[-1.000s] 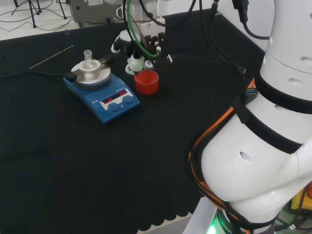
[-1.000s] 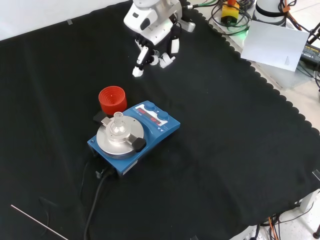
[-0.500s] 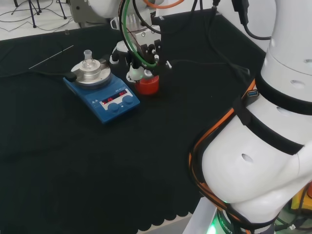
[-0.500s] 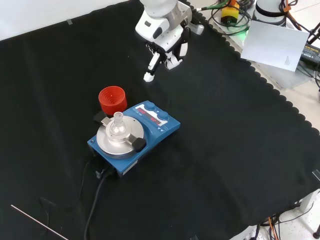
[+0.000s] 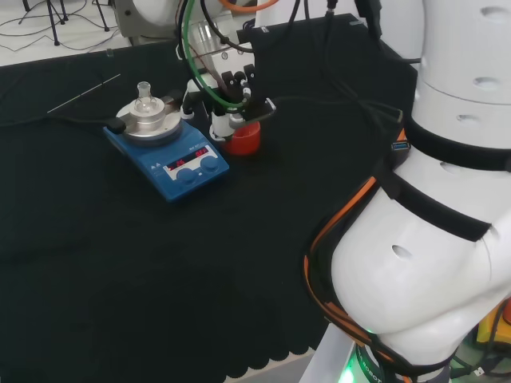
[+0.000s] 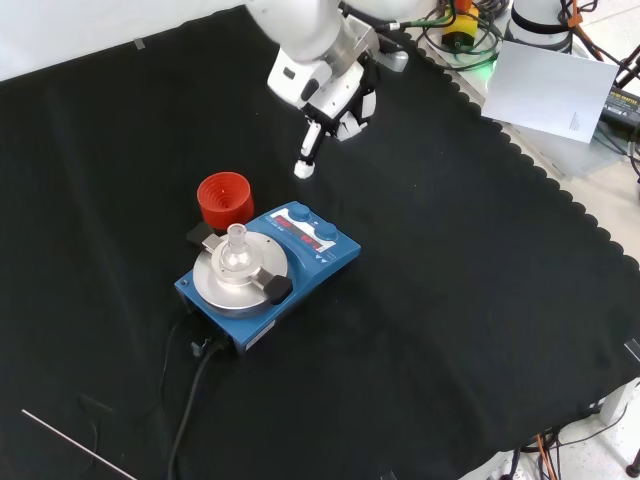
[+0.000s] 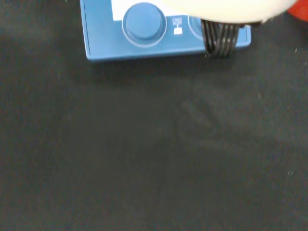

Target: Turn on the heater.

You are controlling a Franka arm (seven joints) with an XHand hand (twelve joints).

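Note:
The heater (image 6: 270,265) is a blue hotplate with a round metal top, a small glass flask on it, a red display and two blue knobs (image 6: 312,225). In the head view the heater (image 5: 180,159) lies left of centre. The hand (image 6: 330,90) hangs above the cloth, up and right of the knobs and apart from the heater. One finger (image 6: 305,165) points straight down; the others are bent in, and it holds nothing. In the head view the hand (image 5: 231,96) sits just above a red ribbed cup (image 5: 243,140). The wrist view looks down on the heater's front panel (image 7: 144,29) and one knob (image 7: 144,21).
The red ribbed cup (image 6: 224,198) stands close behind the heater's left corner in the front view. A black cable (image 6: 190,400) runs from the heater toward the near edge. A thin rod (image 6: 75,450) lies at the lower left. The cloth's scalloped edge (image 6: 560,190) runs down the right.
The hand has come closer to the heater, moving right and down in the front view. In the head view it has lowered and now stands in front of the red cup.

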